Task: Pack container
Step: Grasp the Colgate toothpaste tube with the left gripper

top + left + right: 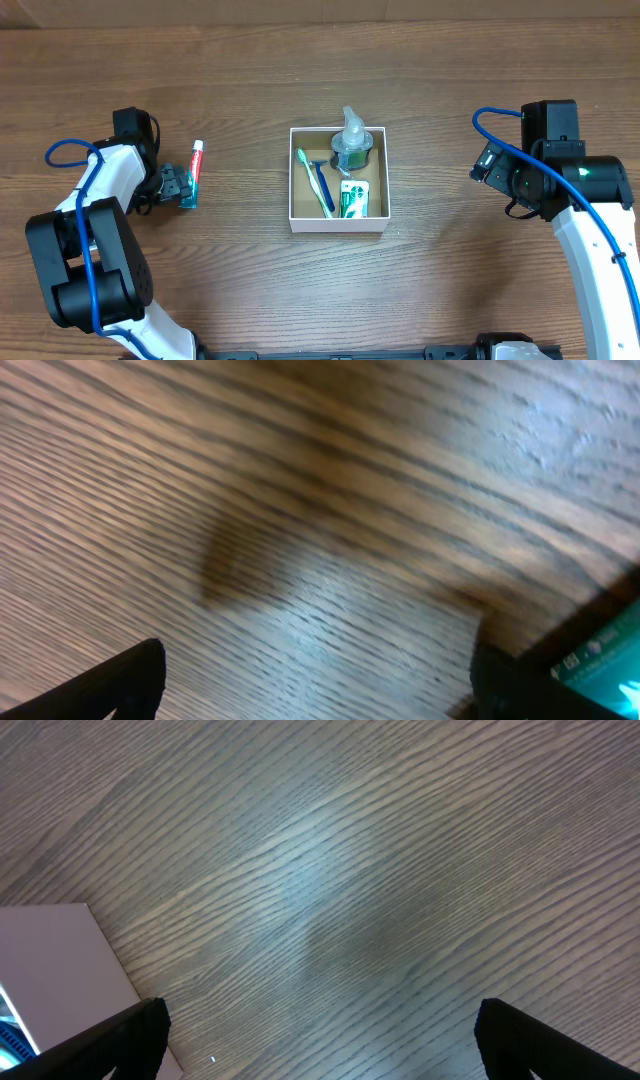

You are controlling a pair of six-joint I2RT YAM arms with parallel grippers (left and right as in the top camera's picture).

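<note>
Overhead view: the box, square and shallow with white walls and a brown floor, sits open at the middle of the wooden counter, between the two arms and well apart from both. Inside it lie a green toothbrush, a blue handle just beside it, a clear pump bottle at the far side, and a green-and-white packet in the near right corner. To the left, a tube with a white cap lies on the counter, its green end just beside the left hand. The blurred left wrist view shows that hand spread wide over bare wood, the tube at the outer edge of one finger. The right hand is also wide open over bare wood, gripping nothing, a white box wall at the edge of its wrist view.
</note>
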